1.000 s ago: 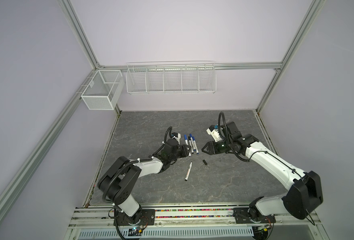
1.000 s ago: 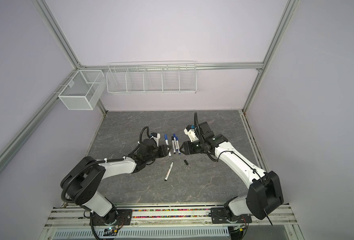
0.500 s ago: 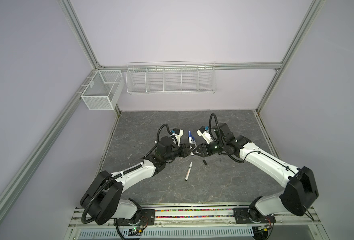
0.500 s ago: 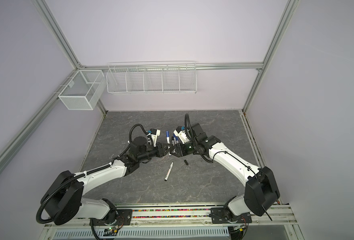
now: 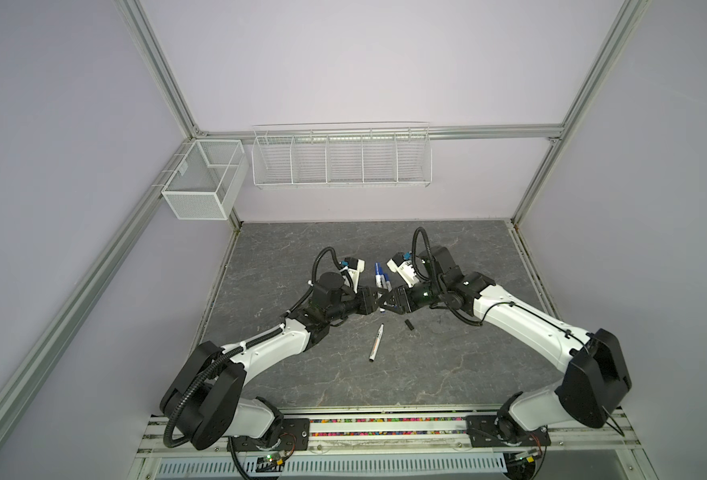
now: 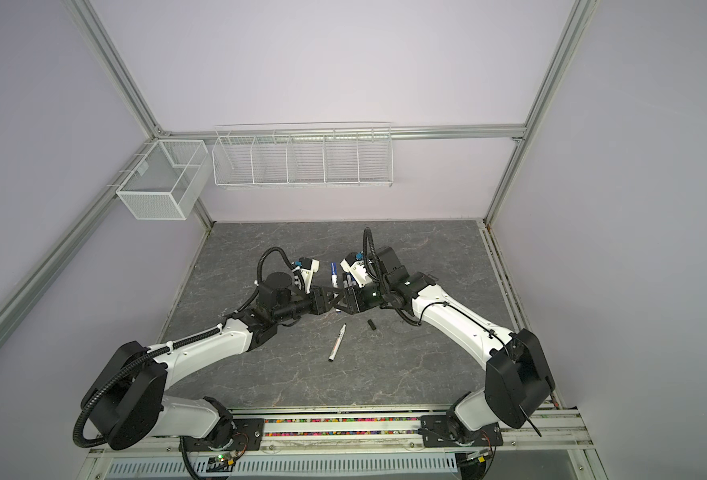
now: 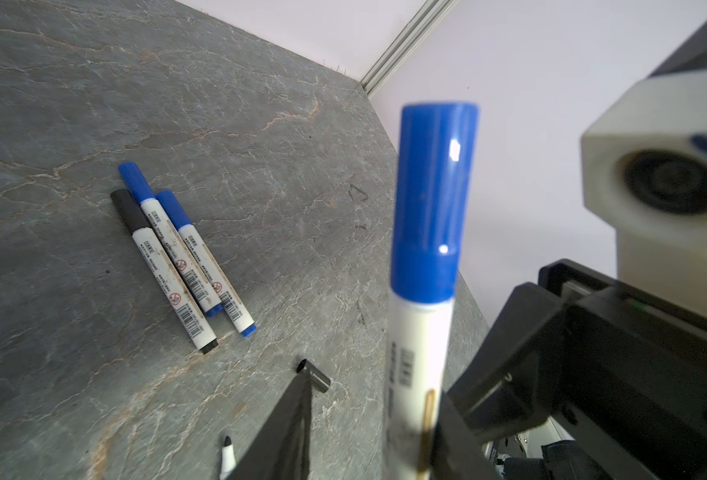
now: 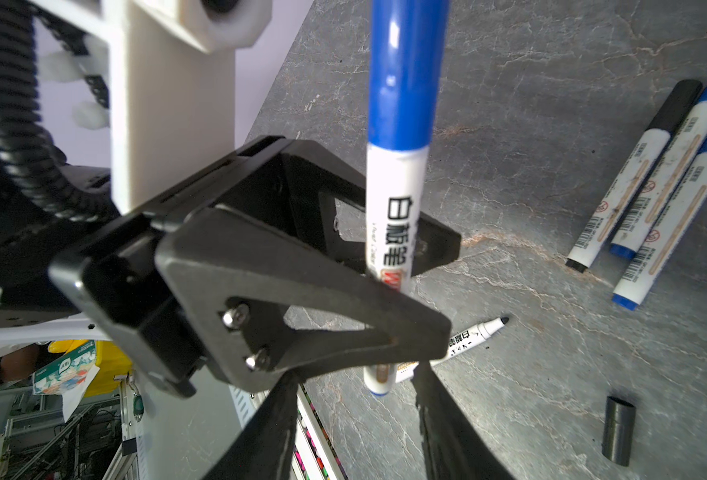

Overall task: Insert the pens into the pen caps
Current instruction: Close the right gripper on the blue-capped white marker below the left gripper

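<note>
White arm links (image 5: 268, 349), black joints (image 5: 592, 386), ribbed black cables (image 8: 10, 104) and black triangular fingers (image 8: 301, 291) with silver screws (image 8: 235, 318) were seen.

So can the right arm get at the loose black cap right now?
Probably yes: the right gripper has open, empty jaws, and the black cap lies alone on the table close by. It must first back off the blue-capped pen held by the left gripper.

Hidden, cropped and blurred items
Entries: held pen (image 7: 422, 232) blurred in left wrist view, lower barrel cropped at frame edge; uncapped pen (image 8: 474, 334) barrel hidden behind left pincer (image 8: 426, 286); both top views, held pen too small to tell, centre of frame.
</note>
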Robot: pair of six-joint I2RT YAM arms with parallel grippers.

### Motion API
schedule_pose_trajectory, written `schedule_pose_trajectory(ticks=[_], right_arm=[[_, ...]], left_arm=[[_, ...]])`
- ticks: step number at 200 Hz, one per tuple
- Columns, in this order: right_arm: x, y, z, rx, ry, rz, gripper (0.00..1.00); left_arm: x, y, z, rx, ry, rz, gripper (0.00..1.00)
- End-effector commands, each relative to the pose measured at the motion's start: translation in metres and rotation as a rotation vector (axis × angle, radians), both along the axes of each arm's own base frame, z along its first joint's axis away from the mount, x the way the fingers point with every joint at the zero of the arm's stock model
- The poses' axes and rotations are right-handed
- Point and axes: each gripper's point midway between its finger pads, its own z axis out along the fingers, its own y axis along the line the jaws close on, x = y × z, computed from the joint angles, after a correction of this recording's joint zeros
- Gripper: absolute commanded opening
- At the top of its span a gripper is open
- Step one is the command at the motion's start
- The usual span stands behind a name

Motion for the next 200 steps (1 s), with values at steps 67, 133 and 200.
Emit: schedule_pose_trajectory(ticks=[67, 133, 200], right_arm=[[-0.011, -0.014, -0.004, -0.033, -0.090, -0.007, 0.48], [-0.006, -0.010, 0.003, -0.007, -0.112, -0.011, 0.48], [0.000, 0.003, -0.003, 0.008, -0.098, -0.001, 0.46]], left_arm=[[-0.005, -0.015, 0.027, -0.069, -0.044, -0.073, 0.41], [-0.006, -0.018, 0.028, -0.075, -0.039, -0.089, 0.41], [-0.008, -0.019, 0.033, -0.083, -0.046, -0.104, 0.41]])
